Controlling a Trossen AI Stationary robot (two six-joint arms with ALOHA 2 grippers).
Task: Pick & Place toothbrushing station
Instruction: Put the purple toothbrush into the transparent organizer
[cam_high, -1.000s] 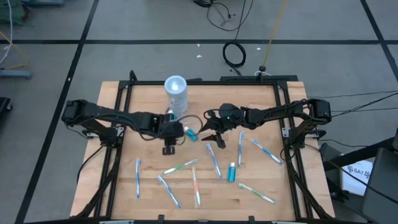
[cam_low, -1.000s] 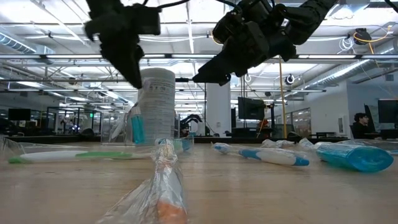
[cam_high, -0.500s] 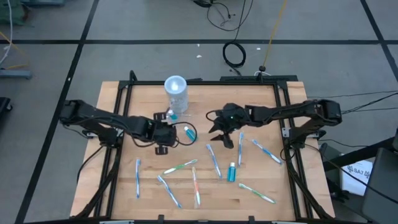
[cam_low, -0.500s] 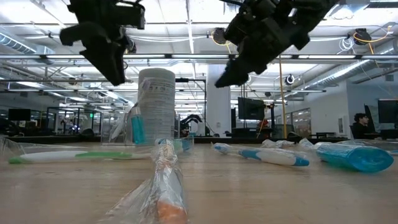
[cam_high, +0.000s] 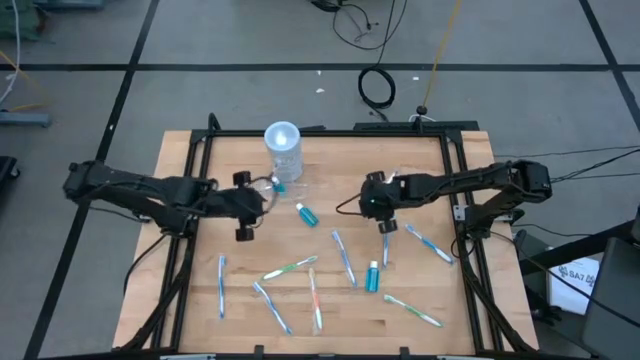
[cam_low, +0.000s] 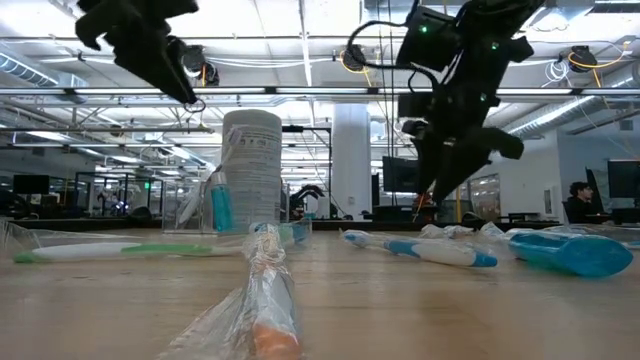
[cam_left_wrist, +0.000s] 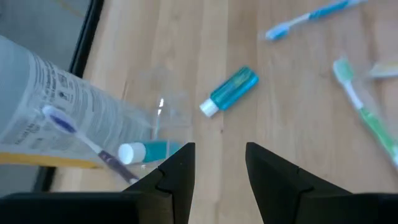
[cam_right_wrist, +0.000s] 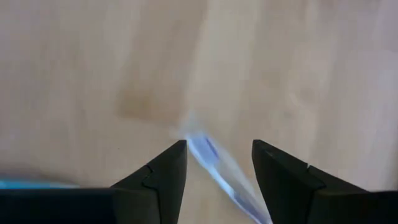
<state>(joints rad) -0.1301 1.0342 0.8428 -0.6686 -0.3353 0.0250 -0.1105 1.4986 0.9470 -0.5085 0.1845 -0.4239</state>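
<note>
The toothbrushing station stands upright on its base at the table's far middle: a clear cylinder with a pale round top and a low clear tray part. It holds a toothbrush and a teal tube. My left gripper hangs open just near and left of the station, with nothing between its fingers. My right gripper is open and points down, right of centre, over a wrapped blue toothbrush lying flat on the wood.
A loose teal tube lies between the two grippers, and another lies nearer the front. Several toothbrushes are scattered over the table's near half. A black frame rail runs along each side. The far right corner is bare wood.
My left gripper has drawn back toward the table's left edge and risen, away from the loose teal tube, which has stayed where it was. My right gripper has gone toward the table's right side, sunk a little, and tipped from nearly level to pointing steeply down over a toothbrush.
</note>
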